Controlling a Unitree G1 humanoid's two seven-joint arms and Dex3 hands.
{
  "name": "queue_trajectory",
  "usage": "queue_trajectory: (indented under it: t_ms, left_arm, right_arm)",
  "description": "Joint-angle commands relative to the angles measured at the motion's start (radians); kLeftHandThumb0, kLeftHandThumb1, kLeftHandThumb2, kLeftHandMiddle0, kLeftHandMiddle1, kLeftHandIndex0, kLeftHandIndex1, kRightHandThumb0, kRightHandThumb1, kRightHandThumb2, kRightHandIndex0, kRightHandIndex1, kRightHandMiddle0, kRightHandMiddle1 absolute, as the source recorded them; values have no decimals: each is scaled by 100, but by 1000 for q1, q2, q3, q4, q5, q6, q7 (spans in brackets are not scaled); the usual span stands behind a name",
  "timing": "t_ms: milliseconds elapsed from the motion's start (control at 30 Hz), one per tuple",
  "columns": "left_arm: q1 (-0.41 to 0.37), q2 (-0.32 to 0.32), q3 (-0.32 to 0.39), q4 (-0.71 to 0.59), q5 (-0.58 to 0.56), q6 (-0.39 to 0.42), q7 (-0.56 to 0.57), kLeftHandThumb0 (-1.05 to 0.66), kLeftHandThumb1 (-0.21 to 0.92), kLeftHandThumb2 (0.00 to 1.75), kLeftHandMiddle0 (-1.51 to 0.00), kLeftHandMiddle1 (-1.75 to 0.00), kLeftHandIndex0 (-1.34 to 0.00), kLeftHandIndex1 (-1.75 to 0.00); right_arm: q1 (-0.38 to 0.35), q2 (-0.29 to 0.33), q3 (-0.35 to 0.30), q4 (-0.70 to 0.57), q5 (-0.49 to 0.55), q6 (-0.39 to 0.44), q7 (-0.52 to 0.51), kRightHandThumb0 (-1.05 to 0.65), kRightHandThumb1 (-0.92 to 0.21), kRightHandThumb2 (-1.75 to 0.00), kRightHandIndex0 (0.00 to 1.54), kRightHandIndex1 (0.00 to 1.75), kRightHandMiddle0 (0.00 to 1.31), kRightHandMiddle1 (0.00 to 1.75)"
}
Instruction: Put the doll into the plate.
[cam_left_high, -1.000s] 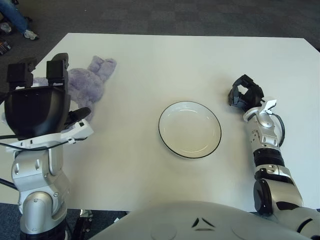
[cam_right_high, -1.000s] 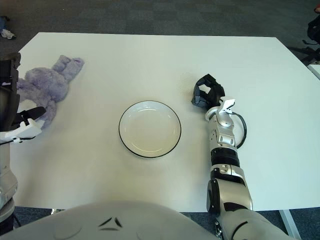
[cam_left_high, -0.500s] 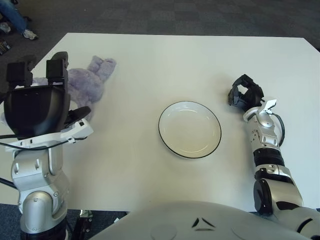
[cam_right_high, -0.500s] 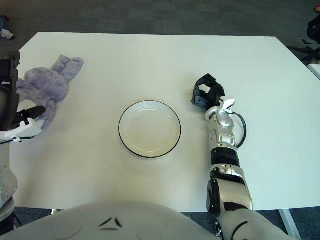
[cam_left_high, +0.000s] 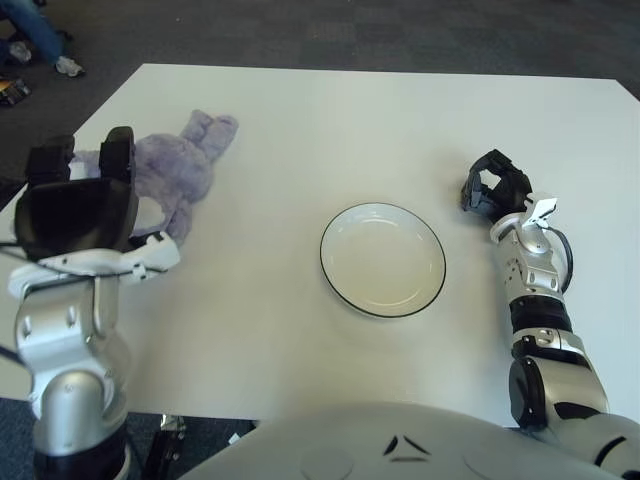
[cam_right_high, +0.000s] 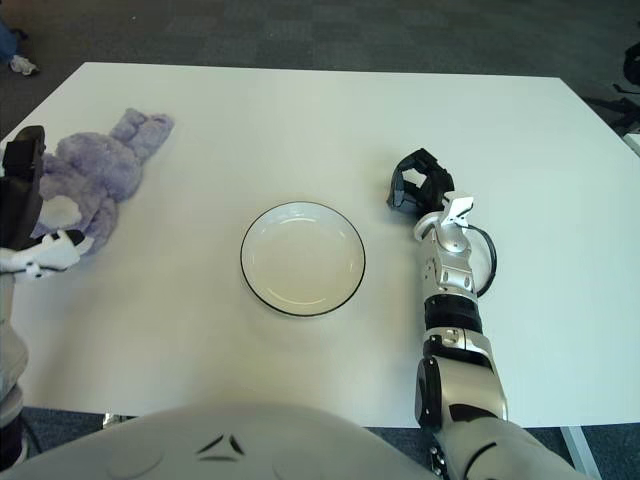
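The purple plush doll (cam_left_high: 170, 165) lies on the white table (cam_left_high: 330, 110) at its far left, ears pointing toward the far edge. The left hand (cam_left_high: 75, 205) is raised just short of the doll, its dark fingers (cam_left_high: 118, 155) pointing up and spread, holding nothing; they overlap the doll's near side in view, and whether they touch it is hard to say. The white plate (cam_left_high: 383, 259) with a dark rim sits well to the right of those fingers, with bare tabletop between. The right hand (cam_left_high: 495, 187) rests on the table beyond the plate's right side, fingers curled inward on nothing.
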Motion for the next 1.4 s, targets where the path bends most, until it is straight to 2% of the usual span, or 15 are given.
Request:
queue_trajectory:
  t_ms: [0, 133, 467, 500, 533, 567, 633, 667, 733, 833, 1067, 1367]
  left_arm:
    - [-73, -10, -26, 25, 43, 16, -63, -51, 41, 89, -8, -13, 0, 0]
    - [-93, -26, -33, 42, 63, 31, -83, -51, 36, 91, -10, -13, 0, 0]
    - [-103, -43, -46, 68, 82, 48, -78, -49, 31, 93, -9, -13, 0, 0]
    - [-99, -33, -32, 95, 12, 35, -4, -49, 31, 93, -9, -13, 0, 0]
    - [-96, -27, -22, 115, -38, 26, 52, -67, 47, 86, -14, -19, -1, -5]
    - [-80, -21, -8, 157, -94, 11, 137, -77, 57, 79, -16, -28, -1, -14]
    - [-40, -9, 5, 257, -139, -5, 281, -84, 66, 74, -18, -37, 0, -23]
    - [-20, -3, 8, 308, -146, -9, 343, -76, 60, 76, -17, -36, 0, -23]
    - [-15, 10, -4, 325, -128, -2, 365, -55, 44, 90, -15, -31, 0, -17]
    - [-17, 32, -11, 335, -134, 5, 381, -47, 36, 96, -12, -26, 0, -8]
    - [-40, 103, -28, 367, -132, 33, 340, -48, 29, 97, -5, -18, 0, 0]
    - [-58, 128, -58, 370, -123, 99, 267, -58, 28, 93, -7, -18, 0, 0]
  right_arm:
    - [17, 4, 4, 11, 0, 33, 6, -48, -33, -130, 119, 175, 60, 175]
    - [17, 1, 5, 10, 4, 40, 16, -48, -33, -130, 119, 175, 60, 175]
    - [14, -5, 3, 14, 1, 51, 29, -48, -33, -130, 119, 175, 60, 175]
    - [14, -6, 4, 13, -1, 52, 29, -48, -33, -130, 119, 175, 60, 175]
    - [14, -7, 4, 14, -1, 53, 30, -48, -33, -130, 119, 175, 60, 175]
    - [14, -8, 4, 15, -2, 53, 31, -48, -33, -130, 119, 175, 60, 175]
    - [14, -9, 4, 14, -2, 57, 31, -48, -33, -130, 119, 175, 60, 175]
    - [14, -9, 4, 13, -2, 58, 31, -48, -33, -129, 119, 175, 60, 175]
    - [14, -8, 4, 11, -2, 62, 30, -48, -33, -129, 119, 175, 60, 175]
    - [14, -8, 4, 8, -2, 66, 27, -48, -34, -129, 118, 175, 60, 175]
    - [11, -7, 2, 13, -3, 68, 25, -47, -34, -128, 119, 175, 59, 175]
    - [10, -6, 0, 15, -1, 71, 25, -47, -34, -128, 120, 175, 59, 175]
